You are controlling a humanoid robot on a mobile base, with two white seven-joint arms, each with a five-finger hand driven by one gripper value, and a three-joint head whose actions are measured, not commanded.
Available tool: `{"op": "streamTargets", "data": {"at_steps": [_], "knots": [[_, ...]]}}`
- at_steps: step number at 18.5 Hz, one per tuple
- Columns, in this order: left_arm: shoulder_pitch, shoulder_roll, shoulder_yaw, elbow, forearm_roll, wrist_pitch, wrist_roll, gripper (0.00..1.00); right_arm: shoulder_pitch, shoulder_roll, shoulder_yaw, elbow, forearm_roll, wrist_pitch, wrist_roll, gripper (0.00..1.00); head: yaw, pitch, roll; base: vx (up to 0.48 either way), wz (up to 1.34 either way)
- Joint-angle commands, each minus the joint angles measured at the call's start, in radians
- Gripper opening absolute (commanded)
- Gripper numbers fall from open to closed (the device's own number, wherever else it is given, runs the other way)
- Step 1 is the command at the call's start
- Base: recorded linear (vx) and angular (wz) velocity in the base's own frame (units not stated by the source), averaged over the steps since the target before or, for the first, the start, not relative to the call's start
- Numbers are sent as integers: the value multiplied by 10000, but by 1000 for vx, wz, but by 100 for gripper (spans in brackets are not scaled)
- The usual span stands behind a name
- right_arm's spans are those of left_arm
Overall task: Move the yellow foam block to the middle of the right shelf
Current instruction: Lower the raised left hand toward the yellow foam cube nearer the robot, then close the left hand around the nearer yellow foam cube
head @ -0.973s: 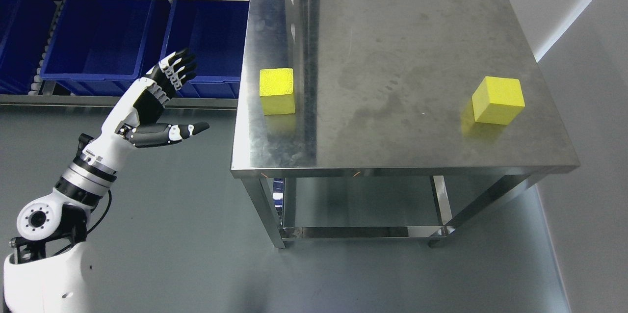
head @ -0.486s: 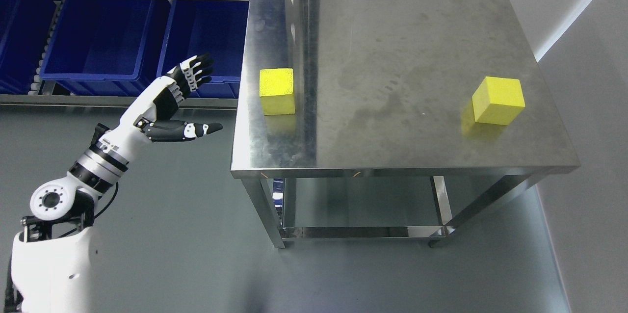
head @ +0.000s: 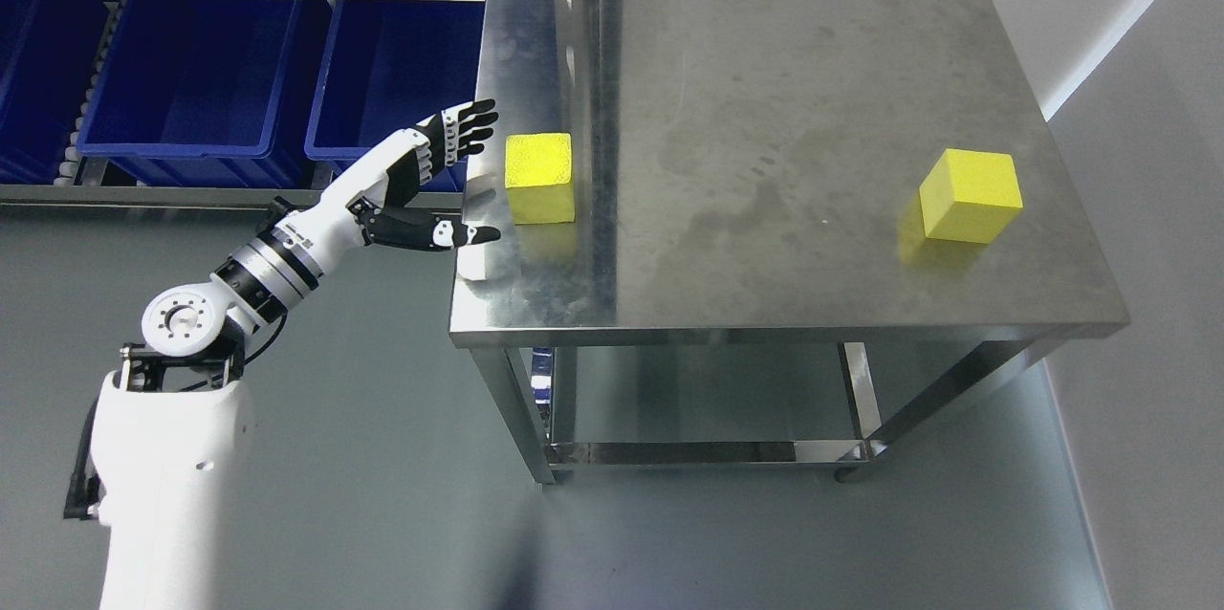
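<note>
The steel table (head: 765,113) is the landmark; a yellow foam block (head: 540,176) sits near its left edge; a second yellow block (head: 970,195) sits near its right edge, well apart; the left hand (head: 421,185) hovers at the left edge just beside the first block, fingers spread, grasping nothing; blue bins (head: 191,84) left of the table are cut off; no writing is legible.

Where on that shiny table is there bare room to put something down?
Most of the steel table is bare: the whole far half, and the wide middle stretch between the left yellow block and the right yellow block. The front strip is free too. Only the left edge is crowded, where the left hand reaches with open fingers beside the left block.
</note>
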Motion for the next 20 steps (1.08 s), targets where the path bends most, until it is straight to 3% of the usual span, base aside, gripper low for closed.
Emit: {"op": "streamTargets", "data": {"at_steps": [1, 8, 13, 16, 18, 20], "knots": [[-893, -163, -1613, 2190, -821, 14, -45, 99, -30, -175, 0, -174, 0, 5, 7, 100, 0, 0, 0, 0, 0], [-1614, -454, -2120, 2774, -852, 14, -45, 91, -15, -175, 0, -174, 0, 5, 7, 100, 0, 0, 0, 0, 2], [-1630, -699, -1738, 2836, -791, -16, -91, 63, -15, -175, 0, -174, 0, 5, 7, 100, 0, 0, 0, -4, 44], [-1615, -1265, -866, 2806, -760, -306, -91, 44, -15, -175, 0, -174, 0, 5, 7, 100, 0, 0, 0, -8, 81], [-1691, -1522, -191, 2699, -714, -887, -106, 37, -15, -175, 0, -174, 0, 5, 7, 100, 0, 0, 0, -7, 58], [-2027, -1522, 408, 2241, -181, -1425, -76, 37, -15, -175, 0, -174, 0, 5, 7, 100, 0, 0, 0, -7, 52]]}}
